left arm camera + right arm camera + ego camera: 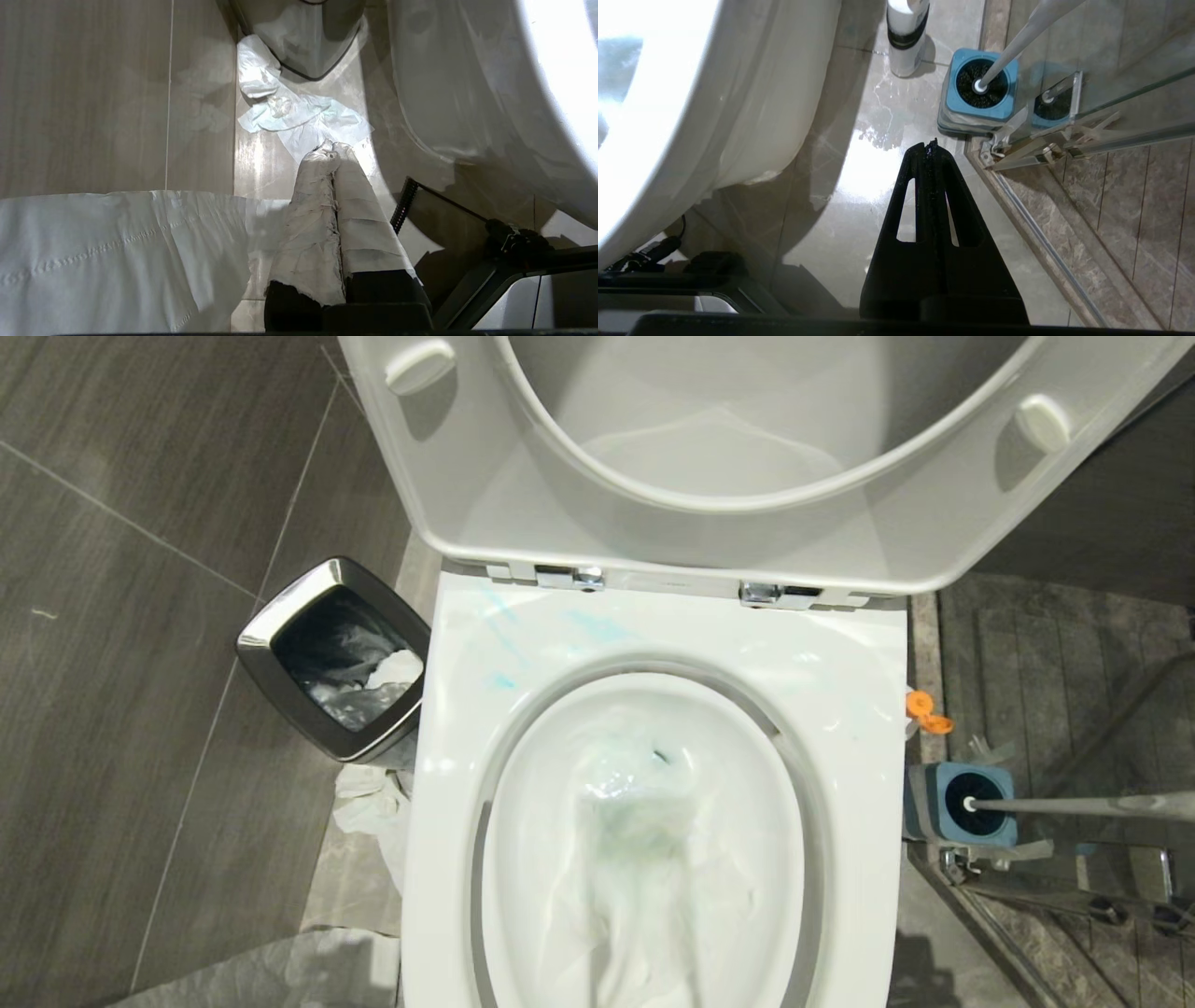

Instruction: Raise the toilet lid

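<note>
While raised, glossy white toilet lid (448,495), chrome hinges (569,578), both jaws together.

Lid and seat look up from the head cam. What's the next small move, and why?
Probably none with the arms: hold and confirm. The toilet lid stands raised behind the bowl, the seat ring up against it. The left gripper and right gripper are both shut, holding nothing, low beside the bowl over the floor. I'd just keep the arms clear.
</note>
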Robot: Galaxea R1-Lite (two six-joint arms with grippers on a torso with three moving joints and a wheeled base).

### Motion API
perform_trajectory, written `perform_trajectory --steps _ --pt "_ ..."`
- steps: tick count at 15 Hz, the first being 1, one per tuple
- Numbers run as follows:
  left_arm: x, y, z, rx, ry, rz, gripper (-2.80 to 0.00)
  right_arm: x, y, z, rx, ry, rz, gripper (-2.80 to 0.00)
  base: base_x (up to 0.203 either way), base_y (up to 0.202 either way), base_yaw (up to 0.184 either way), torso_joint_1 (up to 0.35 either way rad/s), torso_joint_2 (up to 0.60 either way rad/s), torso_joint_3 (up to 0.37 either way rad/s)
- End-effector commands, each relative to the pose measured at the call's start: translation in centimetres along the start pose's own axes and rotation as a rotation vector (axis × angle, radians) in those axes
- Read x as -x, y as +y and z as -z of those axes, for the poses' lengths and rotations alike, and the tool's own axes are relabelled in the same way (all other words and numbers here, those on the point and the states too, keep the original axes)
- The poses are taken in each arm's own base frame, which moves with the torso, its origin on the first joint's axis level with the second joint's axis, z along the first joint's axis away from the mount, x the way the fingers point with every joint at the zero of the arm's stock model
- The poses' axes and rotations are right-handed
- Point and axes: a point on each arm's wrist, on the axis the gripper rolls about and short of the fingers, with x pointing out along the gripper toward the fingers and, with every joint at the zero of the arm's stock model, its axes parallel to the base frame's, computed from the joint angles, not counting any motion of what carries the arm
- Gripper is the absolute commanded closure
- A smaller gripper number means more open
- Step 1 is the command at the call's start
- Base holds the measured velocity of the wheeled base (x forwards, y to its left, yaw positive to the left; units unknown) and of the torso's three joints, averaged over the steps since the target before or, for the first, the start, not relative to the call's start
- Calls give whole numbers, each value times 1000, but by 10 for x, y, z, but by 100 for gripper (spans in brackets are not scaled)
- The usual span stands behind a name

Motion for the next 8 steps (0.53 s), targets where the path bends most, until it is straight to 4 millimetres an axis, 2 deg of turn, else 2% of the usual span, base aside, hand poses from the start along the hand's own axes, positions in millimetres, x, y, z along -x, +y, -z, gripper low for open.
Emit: perform_trajectory --steps 1,8 --pt "0 0 0 -2 2 0 0 0 0 0 0 2 -1 0 0 0 0 4 2 -191" --pt "0 0 0 4 0 0 0 0 0 0 0 2 0 0 0 0 0 2 3 -175"
